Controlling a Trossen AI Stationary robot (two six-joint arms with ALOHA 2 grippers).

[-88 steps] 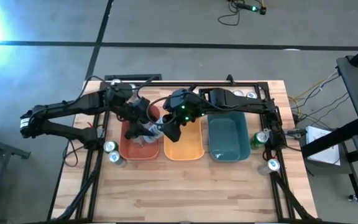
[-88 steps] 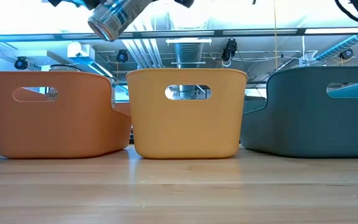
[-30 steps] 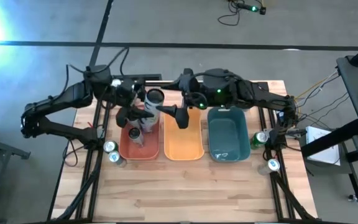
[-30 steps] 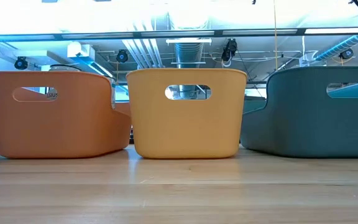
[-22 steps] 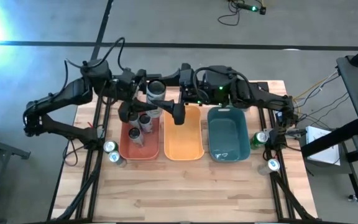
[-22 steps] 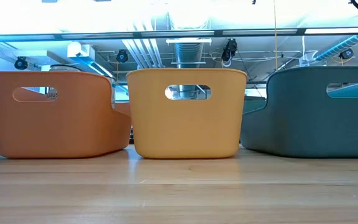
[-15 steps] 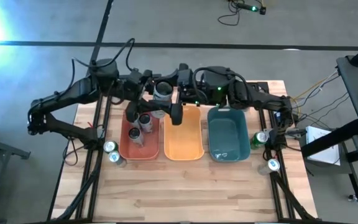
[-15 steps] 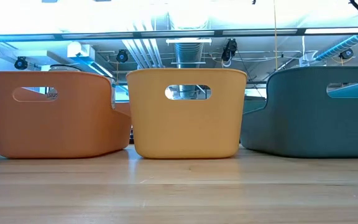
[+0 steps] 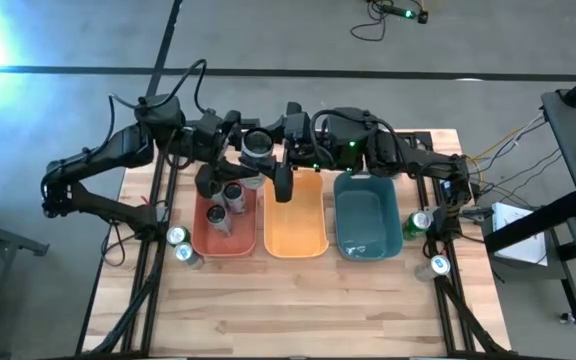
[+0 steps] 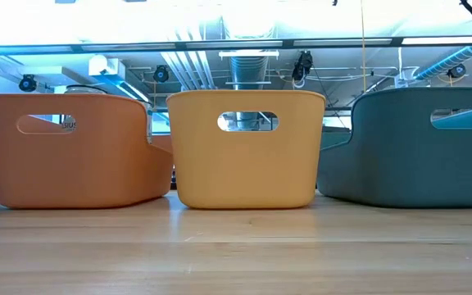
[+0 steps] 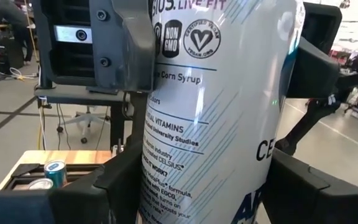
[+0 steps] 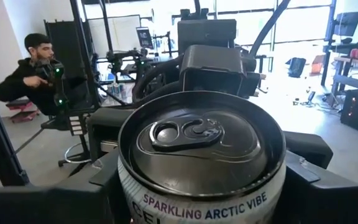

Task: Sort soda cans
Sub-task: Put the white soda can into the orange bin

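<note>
A white soda can [image 9: 258, 148] with a black top is held upright high above the far ends of the red bin [image 9: 200, 240] and the orange bin [image 9: 296, 245]. My left gripper [image 11: 204, 186] reaches it from the left and is shut on its lower part. My right gripper [image 12: 201, 186] reaches it from the right and is shut just below the top rim. Neither gripper shows in the low view. A few cans [image 9: 230, 195] lie inside the red bin. My left gripper pinches the can's lower side walls [image 11: 148, 180] between its two fingers, coming about level from the table's left. The can stands upright, lifted clear of the bins. My right gripper has its fingers [image 11: 126, 43] on opposite sides of the can's upper wall [image 12: 126, 180], just below the rim. It comes from the table's right.
The teal bin [image 9: 366, 225] stands to the right of the orange one. Loose cans stand on the table left of the red bin [image 9: 178, 238] and right of the teal bin [image 9: 418, 222], with more near the far edge [image 9: 405, 152]. A person [image 12: 33, 68] sits beyond the table.
My left gripper has carried the can a little toward the table's right and far edge, turning it upright. My right gripper has come toward the left until its fingers stand at both sides of the can's top part.
</note>
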